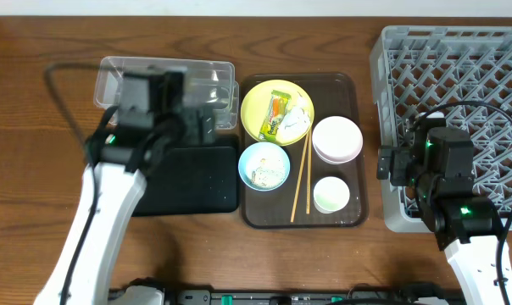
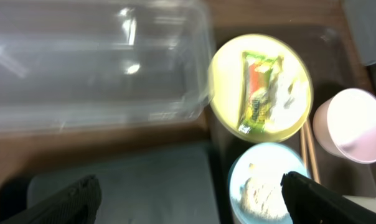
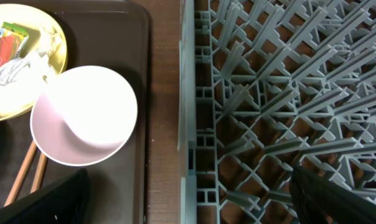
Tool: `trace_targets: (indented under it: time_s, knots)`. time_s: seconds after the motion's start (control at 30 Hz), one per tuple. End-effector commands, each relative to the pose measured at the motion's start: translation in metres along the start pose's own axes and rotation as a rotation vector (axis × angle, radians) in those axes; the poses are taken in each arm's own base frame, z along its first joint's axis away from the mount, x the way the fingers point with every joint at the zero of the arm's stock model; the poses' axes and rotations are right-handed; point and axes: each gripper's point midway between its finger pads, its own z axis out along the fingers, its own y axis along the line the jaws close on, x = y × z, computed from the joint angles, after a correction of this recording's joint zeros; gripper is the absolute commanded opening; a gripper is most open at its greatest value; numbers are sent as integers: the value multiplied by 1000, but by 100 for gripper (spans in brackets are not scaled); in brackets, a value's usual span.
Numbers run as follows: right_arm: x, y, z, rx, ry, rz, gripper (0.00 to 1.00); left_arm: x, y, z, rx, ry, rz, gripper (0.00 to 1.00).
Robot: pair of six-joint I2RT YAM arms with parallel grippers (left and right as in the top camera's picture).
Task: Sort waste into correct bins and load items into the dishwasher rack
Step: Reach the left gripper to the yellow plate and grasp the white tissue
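Note:
The yellow plate [image 1: 258,100] on the brown tray carries the green-and-orange wrapper [image 1: 277,115] and crumpled white paper [image 1: 299,115]. Below it the blue bowl [image 1: 264,165] holds rice scraps. The pink bowl [image 1: 336,139], white cup [image 1: 331,194] and chopsticks [image 1: 302,174] lie beside them. My left gripper [image 1: 212,125] [image 2: 191,199] is open over the black tray [image 1: 188,182], next to the blue bowl [image 2: 263,186] and below the clear tub [image 1: 167,80]. My right gripper [image 1: 385,166] [image 3: 188,199] is open, astride the left wall of the grey rack [image 1: 459,76] [image 3: 287,81], holding nothing.
The brown serving tray [image 1: 351,85] lies between the two bins and the rack. Bare wood shows in a narrow strip between that tray and the rack wall. The pink bowl [image 3: 83,115] sits close to the tray's right rim.

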Motion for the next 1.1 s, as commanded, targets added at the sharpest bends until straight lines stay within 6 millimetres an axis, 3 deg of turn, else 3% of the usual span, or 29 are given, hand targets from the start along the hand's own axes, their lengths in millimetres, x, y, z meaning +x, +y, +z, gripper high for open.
trace_targets:
  time_s: [0.0,0.13,0.27,0.47,0.73,0.97,1.07]
  knots:
    - [-11,5,-6,-15,-28,-14,99,-22,-16,20,-19,-18,90,94]
    - [-12,5,-6,-15,-30,-14,99,-36,-48,53,20,-55,153,94]
    - [-10,5,-5,-15,-23,-14,99,-35,-80,85,71,-68,204,94]
    - [-10,5,-5,-15,-22,-14,99,-4,-116,141,119,2,270,91]
    - [-9,5,-5,-15,-17,-15,99,46,-136,193,134,117,321,85]
    - [-8,5,-5,-15,-15,-15,99,74,-140,213,132,186,344,59]
    - [-8,5,-5,-15,-15,-15,99,74,-141,213,133,181,344,36]
